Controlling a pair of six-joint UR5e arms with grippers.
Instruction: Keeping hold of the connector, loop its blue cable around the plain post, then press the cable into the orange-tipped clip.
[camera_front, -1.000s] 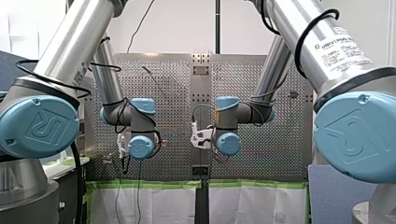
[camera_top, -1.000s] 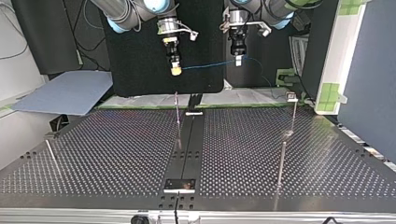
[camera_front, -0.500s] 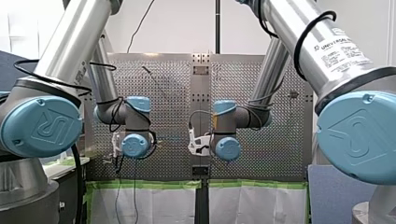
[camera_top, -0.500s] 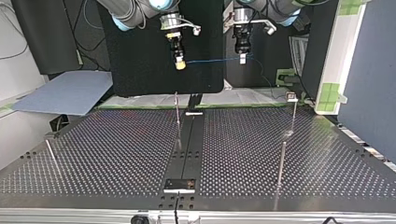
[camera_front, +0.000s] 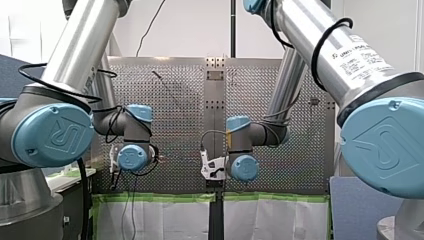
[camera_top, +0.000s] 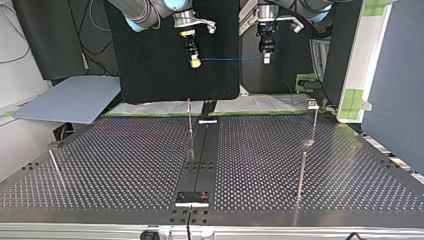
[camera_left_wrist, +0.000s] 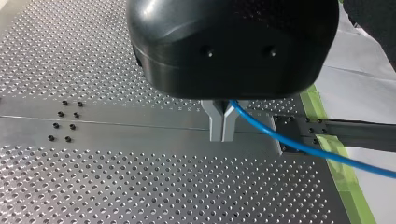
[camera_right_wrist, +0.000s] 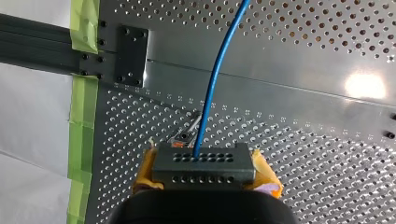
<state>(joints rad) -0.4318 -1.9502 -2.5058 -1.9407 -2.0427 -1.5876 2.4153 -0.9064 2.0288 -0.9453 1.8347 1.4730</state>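
Now, the blue cable (camera_top: 230, 59) runs taut and level across the top view, well above the table (camera_top: 125, 165): its connector (camera_right_wrist: 203, 163) is clamped in my right gripper (camera_top: 194, 61), my left gripper (camera_top: 266, 58) is pinched on the cable further along, and a thin post (camera_top: 189, 122) stands below, nearer my right

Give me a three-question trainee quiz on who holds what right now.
1. True or false: my right gripper holds the connector.
2. The blue cable between the two grippers is: A looped round a post; B strung in the air; C pressed into a clip.
3. Fill in: my left gripper is shut on the ____.
Key: 1 true; 2 B; 3 blue cable.
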